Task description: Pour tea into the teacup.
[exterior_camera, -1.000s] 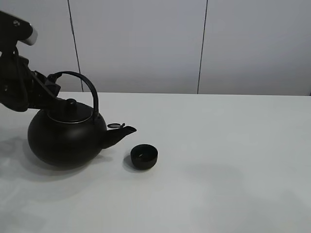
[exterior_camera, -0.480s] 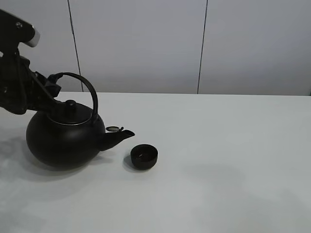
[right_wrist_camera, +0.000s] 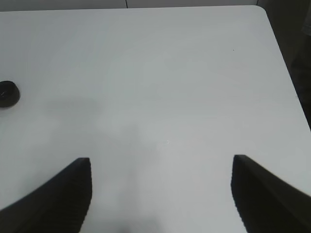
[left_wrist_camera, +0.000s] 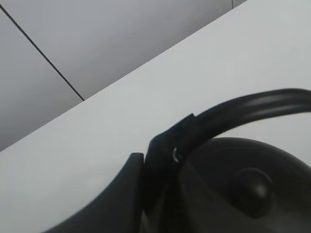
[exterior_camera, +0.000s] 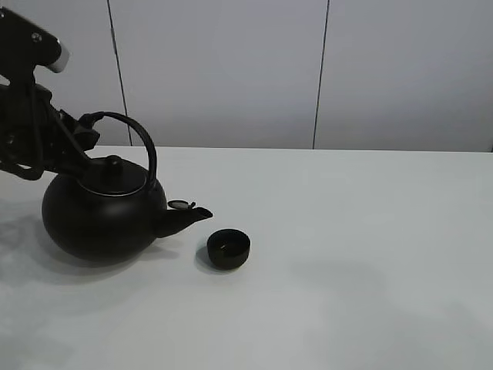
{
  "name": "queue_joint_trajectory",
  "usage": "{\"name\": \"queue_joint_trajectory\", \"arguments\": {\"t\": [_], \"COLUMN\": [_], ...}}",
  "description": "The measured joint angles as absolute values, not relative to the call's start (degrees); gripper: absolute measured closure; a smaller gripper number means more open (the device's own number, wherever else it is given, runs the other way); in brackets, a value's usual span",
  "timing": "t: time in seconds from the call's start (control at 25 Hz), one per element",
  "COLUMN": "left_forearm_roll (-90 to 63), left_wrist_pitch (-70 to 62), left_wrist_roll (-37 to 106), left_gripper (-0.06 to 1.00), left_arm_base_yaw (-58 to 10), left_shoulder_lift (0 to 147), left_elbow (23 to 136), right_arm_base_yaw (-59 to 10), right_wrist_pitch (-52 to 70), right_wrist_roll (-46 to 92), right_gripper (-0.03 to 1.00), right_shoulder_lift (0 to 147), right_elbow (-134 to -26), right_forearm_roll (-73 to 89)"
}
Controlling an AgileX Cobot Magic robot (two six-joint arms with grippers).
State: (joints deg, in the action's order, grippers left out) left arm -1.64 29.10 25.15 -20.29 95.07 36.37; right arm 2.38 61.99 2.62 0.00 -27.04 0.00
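**Kettle level, no stream in sight**

My left gripper (exterior_camera: 83, 131) is clamped on the kettle's (exterior_camera: 100, 223) handle (exterior_camera: 143, 140), at the end away from the spout (exterior_camera: 189, 216). The kettle sits about level, low on the table (exterior_camera: 370, 254). Its spout is aimed at the cup (exterior_camera: 228, 248) but stops just short of the rim. I see no tea running, and the cup's inside is too dark to tell if it holds any. Going by that, I can't call the pour done. My right gripper (right_wrist_camera: 162, 167) hangs spread and empty, well apart from the cup.

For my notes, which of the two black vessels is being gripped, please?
The large kettle, gripped at its arched handle; the small teacup stands untouched.
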Motion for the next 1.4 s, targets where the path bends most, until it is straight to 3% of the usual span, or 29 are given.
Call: {"name": "queue_joint_trajectory", "arguments": {"t": [1.4], "left_forearm_roll": [-2.28], "left_wrist_pitch": [23.25], "left_wrist_roll": [29.63], "left_gripper": [0.83], "left_arm_base_yaw": [-22.4], "left_shoulder_lift": [95.07], "left_elbow": [40.28], "right_arm_base_yaw": [2.38], "right_wrist_pitch": [61.99], "right_wrist_roll": [2.62], "right_gripper": [0.42], "right_shoulder_lift": [0.0], "right_elbow": [-27.04], "right_forearm_roll": [0.0]}}
